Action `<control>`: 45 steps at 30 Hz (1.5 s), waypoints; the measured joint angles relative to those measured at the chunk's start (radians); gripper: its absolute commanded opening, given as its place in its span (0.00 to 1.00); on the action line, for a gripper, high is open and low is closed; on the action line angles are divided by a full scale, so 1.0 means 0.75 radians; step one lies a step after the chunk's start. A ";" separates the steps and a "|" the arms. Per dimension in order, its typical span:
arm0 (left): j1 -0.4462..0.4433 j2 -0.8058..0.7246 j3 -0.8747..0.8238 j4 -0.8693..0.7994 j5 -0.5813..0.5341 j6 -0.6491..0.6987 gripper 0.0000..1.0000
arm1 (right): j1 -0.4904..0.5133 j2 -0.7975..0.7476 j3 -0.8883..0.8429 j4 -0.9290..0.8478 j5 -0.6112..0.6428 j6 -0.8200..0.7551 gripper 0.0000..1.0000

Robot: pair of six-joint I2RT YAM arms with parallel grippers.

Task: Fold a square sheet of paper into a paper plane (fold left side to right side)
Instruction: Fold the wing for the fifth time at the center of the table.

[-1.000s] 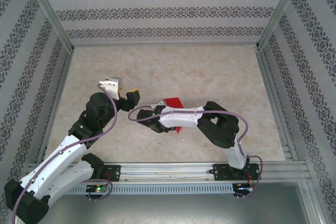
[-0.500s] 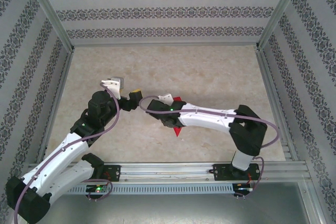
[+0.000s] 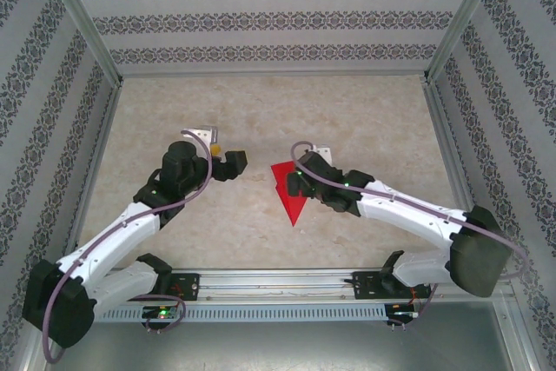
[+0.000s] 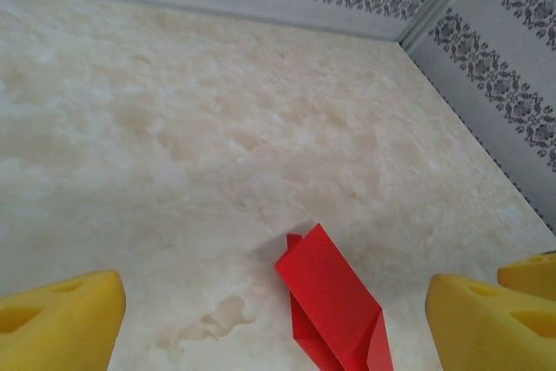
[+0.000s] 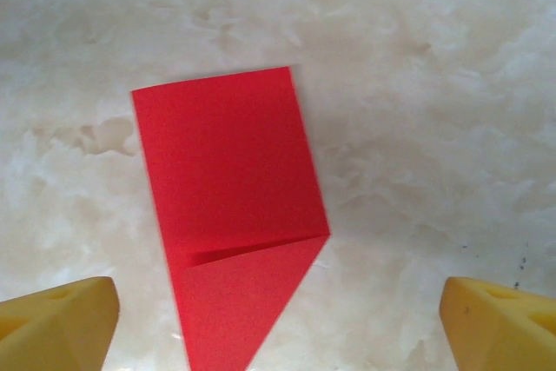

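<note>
At the middle of a pale marbled tabletop (image 3: 365,119), a red sheet of paper (image 3: 289,193) is seen lying flat. It has been folded into a narrow shape with one square end and one sharp tip, the tip turned toward the arms' bases. At the paper's right edge the right gripper (image 3: 298,182) is held low. Its yellow pads (image 5: 56,323) are spread wide, and nothing is pinched between them. The right arm is bent sharply at the elbow, its forearm reaching back toward the paper. To the left of the paper and clear of it, the left gripper (image 3: 228,160) is held with jaws likewise parted and empty, its arm bent at the elbow and aimed at the paper. Around the paper, the surface is bounded by aluminium rails (image 3: 287,280) and walls (image 3: 269,23) papered in grey floral bands.
</note>
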 measured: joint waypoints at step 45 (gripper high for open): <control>-0.178 0.937 0.187 0.325 0.378 -0.470 0.53 | -0.696 -0.630 -0.775 0.392 -0.622 0.188 0.98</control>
